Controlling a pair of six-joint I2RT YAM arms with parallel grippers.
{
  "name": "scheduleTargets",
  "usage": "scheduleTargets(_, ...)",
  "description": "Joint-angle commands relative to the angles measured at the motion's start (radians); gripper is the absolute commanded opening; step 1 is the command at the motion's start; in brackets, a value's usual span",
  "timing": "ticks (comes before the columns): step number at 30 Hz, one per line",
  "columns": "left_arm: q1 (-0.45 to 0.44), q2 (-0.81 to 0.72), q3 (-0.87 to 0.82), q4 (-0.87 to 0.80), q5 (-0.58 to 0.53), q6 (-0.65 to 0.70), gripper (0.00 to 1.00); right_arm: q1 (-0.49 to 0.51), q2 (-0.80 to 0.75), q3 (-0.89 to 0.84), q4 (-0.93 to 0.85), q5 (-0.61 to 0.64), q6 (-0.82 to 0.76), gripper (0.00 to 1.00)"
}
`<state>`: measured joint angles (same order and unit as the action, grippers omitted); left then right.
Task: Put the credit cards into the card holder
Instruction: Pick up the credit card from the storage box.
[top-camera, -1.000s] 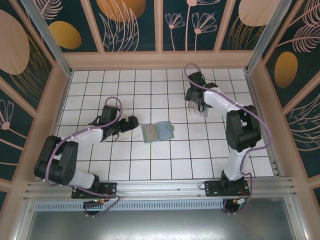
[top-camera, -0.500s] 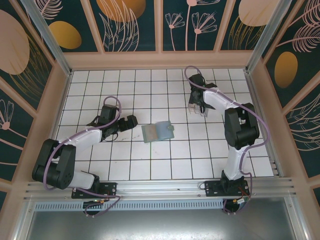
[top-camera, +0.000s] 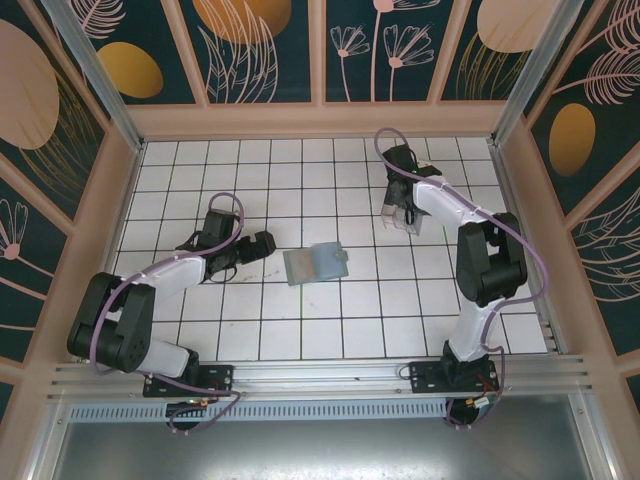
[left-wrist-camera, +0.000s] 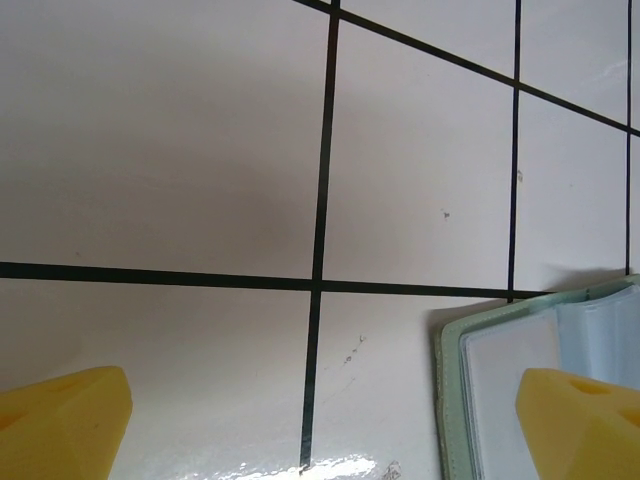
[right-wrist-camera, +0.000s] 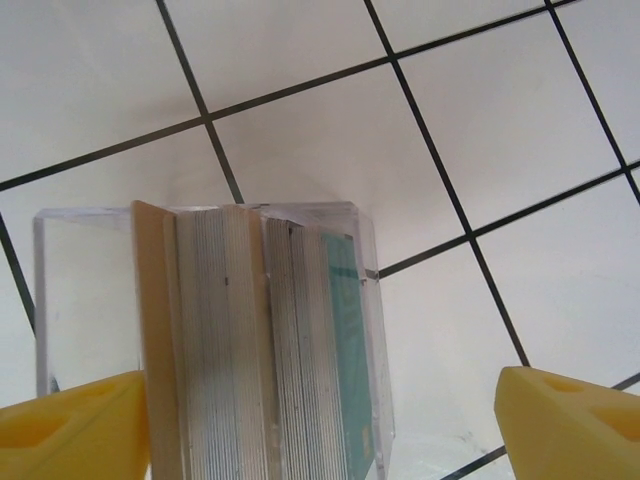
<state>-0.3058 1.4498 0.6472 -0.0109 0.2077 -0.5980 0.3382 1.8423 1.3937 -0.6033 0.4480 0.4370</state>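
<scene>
Clear stand (right-wrist-camera: 60, 300) holds credit cards (right-wrist-camera: 230, 340) (tan outermost); card holder (left-wrist-camera: 500, 375) open; left gripper (left-wrist-camera: 320, 425), right gripper (right-wrist-camera: 320, 420) spread.

A: Top view?
B: High behind the arm bases (top-camera: 190, 378), looking down on the whole surface (top-camera: 300, 330).
A: Wrists?
B: Close, facing down (both). With top, left shares the card holder (left-wrist-camera: 448, 400), right the clear stand (right-wrist-camera: 60, 300).

we see the tiled floor (top-camera: 300, 330) bright and evenly lit from above, shadows faint and soft. in the left wrist view a broad grey shadow dulls the upper tiles, a small glare spot sits at the bottom edge, and the near yellow fingertips (left-wrist-camera: 60, 425) look slightly soft.
</scene>
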Motion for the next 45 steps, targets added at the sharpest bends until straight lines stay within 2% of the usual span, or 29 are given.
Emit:
scheduleTargets(1,0.002,0.010,0.020,-0.004,0.001,0.009,0.98,-0.016,-0.035,-0.014,0.000,0.009,-0.014,0.76)
scheduleTargets(12,0.002,0.012,0.033,-0.037,-0.006,0.016,0.99,-0.024,-0.045,-0.028,0.031,-0.057,-0.050,0.14)
scheduleTargets(14,0.001,0.009,0.027,-0.026,-0.003,0.014,0.99,-0.023,-0.053,-0.022,0.030,-0.076,-0.053,0.12)
scheduleTargets(17,0.001,0.016,0.031,-0.022,0.018,0.014,0.99,-0.022,-0.081,-0.039,0.054,-0.114,-0.064,0.00)
scheduleTargets(22,0.002,-0.044,-0.002,-0.017,0.048,0.030,0.99,-0.005,-0.180,-0.107,0.120,-0.267,-0.126,0.00)
scheduleTargets(26,0.001,-0.032,0.011,-0.056,0.073,0.056,0.98,0.019,-0.256,-0.165,0.155,-0.295,-0.144,0.00)
scheduleTargets(30,0.001,-0.040,-0.026,0.001,0.123,0.035,0.99,0.046,-0.323,-0.215,0.176,-0.377,-0.159,0.00)
scheduleTargets(32,0.001,-0.046,-0.050,0.057,0.182,0.020,0.99,0.054,-0.353,-0.255,0.208,-0.486,-0.151,0.00)
scheduleTargets(36,0.001,-0.063,-0.109,0.211,0.286,-0.027,0.99,0.069,-0.383,-0.358,0.329,-0.802,-0.169,0.00)
scheduleTargets(40,-0.005,-0.032,-0.094,0.207,0.295,-0.021,0.97,0.106,-0.377,-0.442,0.445,-1.045,-0.153,0.00)
scheduleTargets(42,-0.027,-0.027,-0.084,0.175,0.248,-0.005,0.96,0.151,-0.357,-0.472,0.509,-1.108,-0.131,0.00)
scheduleTargets(45,-0.062,-0.011,-0.062,0.134,0.174,0.022,0.94,0.203,-0.314,-0.489,0.554,-1.098,-0.128,0.00)
